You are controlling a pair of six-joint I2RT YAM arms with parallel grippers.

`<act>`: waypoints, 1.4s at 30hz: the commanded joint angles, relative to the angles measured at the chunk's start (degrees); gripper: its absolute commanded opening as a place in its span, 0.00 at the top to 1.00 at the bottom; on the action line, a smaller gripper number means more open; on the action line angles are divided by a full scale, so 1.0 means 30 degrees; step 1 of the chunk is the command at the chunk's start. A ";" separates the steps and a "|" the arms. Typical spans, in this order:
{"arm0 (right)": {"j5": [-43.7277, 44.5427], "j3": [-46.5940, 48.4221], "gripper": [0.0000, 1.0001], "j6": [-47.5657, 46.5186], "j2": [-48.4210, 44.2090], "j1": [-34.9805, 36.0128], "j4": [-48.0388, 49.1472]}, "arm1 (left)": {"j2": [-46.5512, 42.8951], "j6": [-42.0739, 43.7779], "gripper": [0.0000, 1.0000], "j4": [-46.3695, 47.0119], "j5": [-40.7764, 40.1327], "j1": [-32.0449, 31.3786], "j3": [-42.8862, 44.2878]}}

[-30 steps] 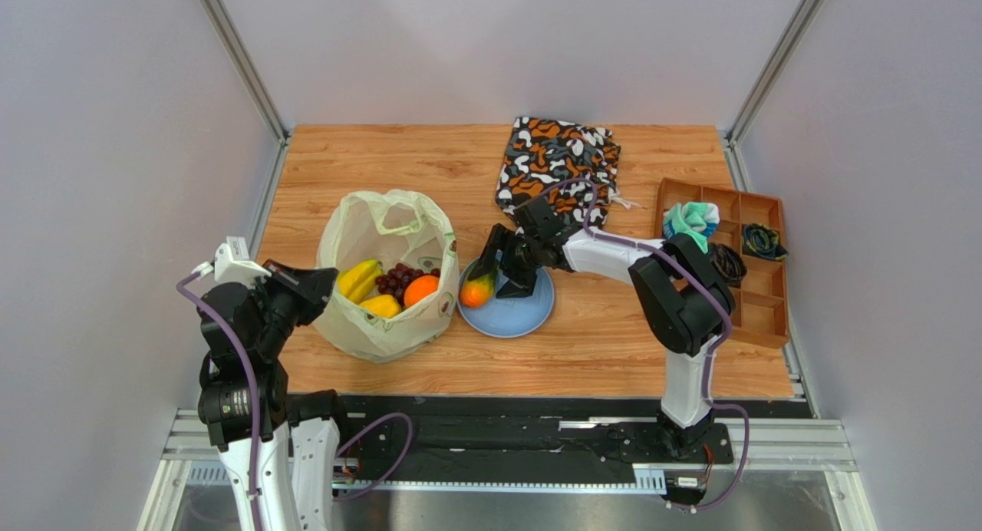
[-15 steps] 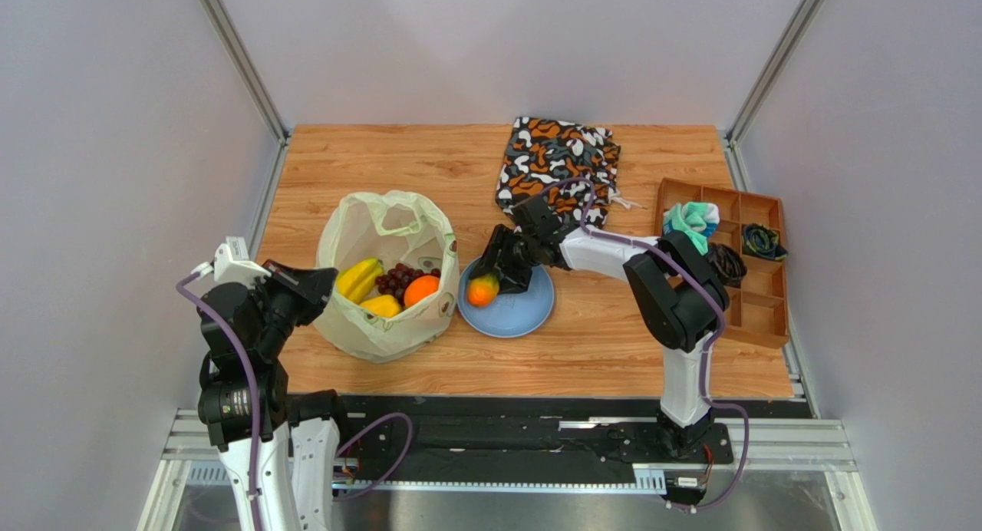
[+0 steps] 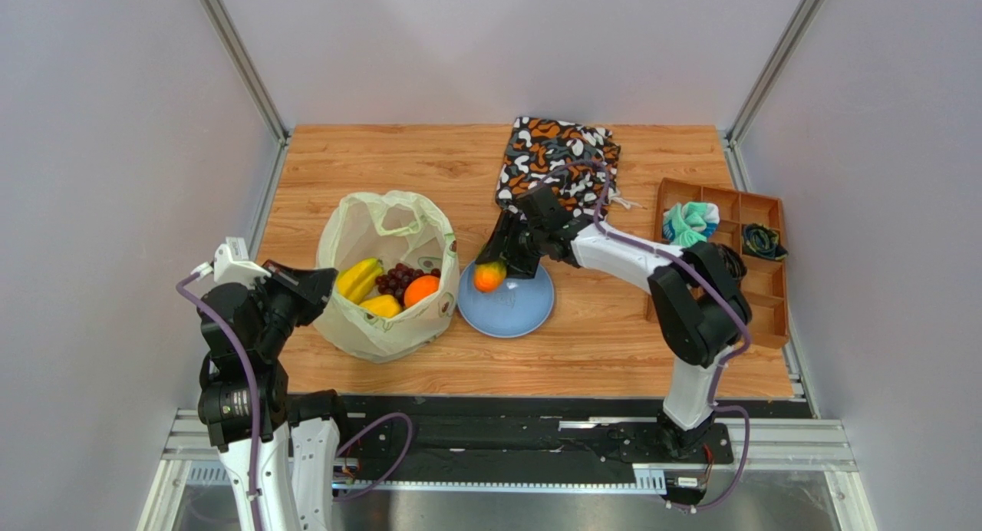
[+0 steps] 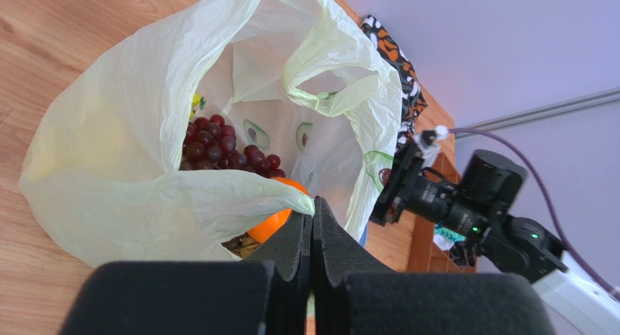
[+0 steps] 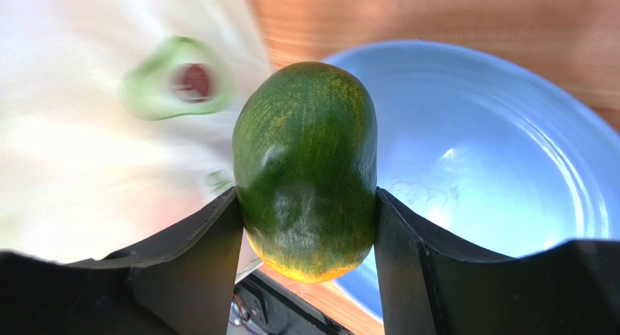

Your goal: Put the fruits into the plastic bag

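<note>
Right pincer (image 5: 305, 208) clamps the mango (image 5: 305, 150), covering both flanks.

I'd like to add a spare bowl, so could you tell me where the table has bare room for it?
The table is bare at its far left corner, behind the plastic bag and left of the patterned cloth bag, and along the near edge before the blue plate. Crowded: bag, plate and right gripper with the mango, close together.

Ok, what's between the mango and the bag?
Only the left edge of the plate; the mango, held in the right gripper, is close beside the bag. Top view shows it.
</note>
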 commanded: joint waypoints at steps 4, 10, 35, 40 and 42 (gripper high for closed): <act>0.3884 0.0918 0.68 -0.2542 -0.5584 0.0717 0.1876 | -0.0131 -0.0046 1.00 0.0274 0.0052 -0.0038 0.0095; 0.5028 0.4220 0.69 -0.8543 -0.5854 0.4024 0.2025 | -0.0130 -0.0075 1.00 0.0304 0.0110 -0.0038 0.0036; 0.6172 1.1759 0.64 -1.7341 0.1326 0.9859 -0.6119 | -0.0599 -0.0105 1.00 -0.0077 0.0285 -0.0038 -0.0257; 0.6288 1.1789 0.51 -1.7313 0.1415 1.0094 -0.6207 | -0.0716 -0.0046 1.00 -0.0165 0.0374 -0.0038 -0.0286; 0.6318 1.1906 0.46 -1.7225 0.1473 1.0124 -0.6295 | -0.0775 -0.0075 1.00 -0.0194 0.0461 -0.0038 -0.0315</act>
